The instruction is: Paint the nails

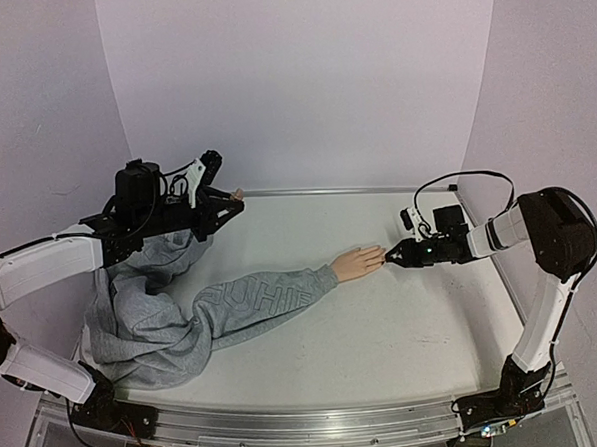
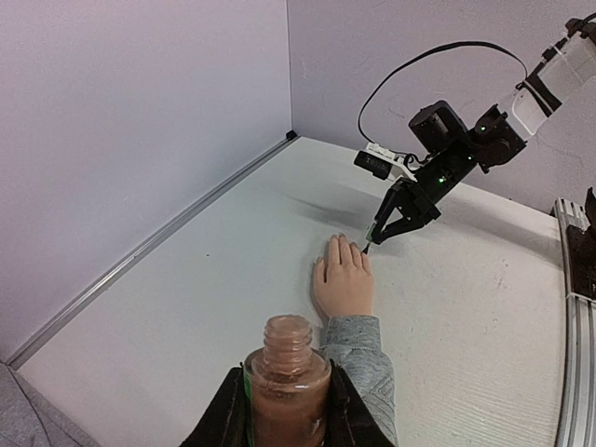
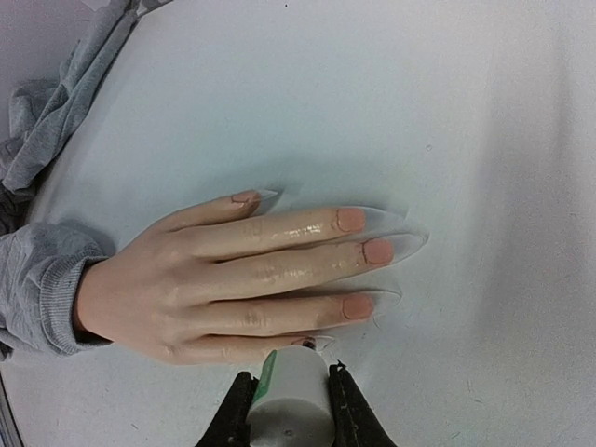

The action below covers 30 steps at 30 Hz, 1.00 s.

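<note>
The peach mannequin hand [image 1: 359, 263] lies flat, palm down, at the end of a grey sweatshirt sleeve [image 1: 267, 300]. In the right wrist view its nails [image 3: 377, 250] show orange-pink with long clear tips. My right gripper [image 3: 289, 377] is shut on a white brush cap [image 3: 291, 405]. The brush tip touches the little finger's nail [image 3: 305, 342]. From above, the right gripper [image 1: 392, 256] is at the fingertips. My left gripper [image 2: 287, 396] is shut on an open bottle of brownish polish [image 2: 287, 368]. It holds the bottle upright and raised at the back left [image 1: 227, 199].
The bunched grey sweatshirt body [image 1: 148, 316] lies at the left under my left arm. A metal rail [image 1: 327, 191] runs along the table's back edge below the wall. The right arm's black cable [image 1: 466, 178] loops above its wrist.
</note>
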Available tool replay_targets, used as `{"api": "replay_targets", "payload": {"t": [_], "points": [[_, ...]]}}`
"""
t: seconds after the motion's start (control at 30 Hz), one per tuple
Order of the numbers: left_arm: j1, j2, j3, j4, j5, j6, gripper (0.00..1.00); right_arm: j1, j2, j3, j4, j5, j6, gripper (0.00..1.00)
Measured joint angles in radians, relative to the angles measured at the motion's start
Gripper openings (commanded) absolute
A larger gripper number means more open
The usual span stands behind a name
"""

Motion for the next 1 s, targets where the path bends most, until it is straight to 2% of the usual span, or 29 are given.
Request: {"api": "replay_targets", "payload": {"t": [1.0], "points": [[0.002,0.0,0.0,0.0,0.0,0.0,0.0,0.0,0.032,0.0,0.024,0.037,0.016,0.0]]}}
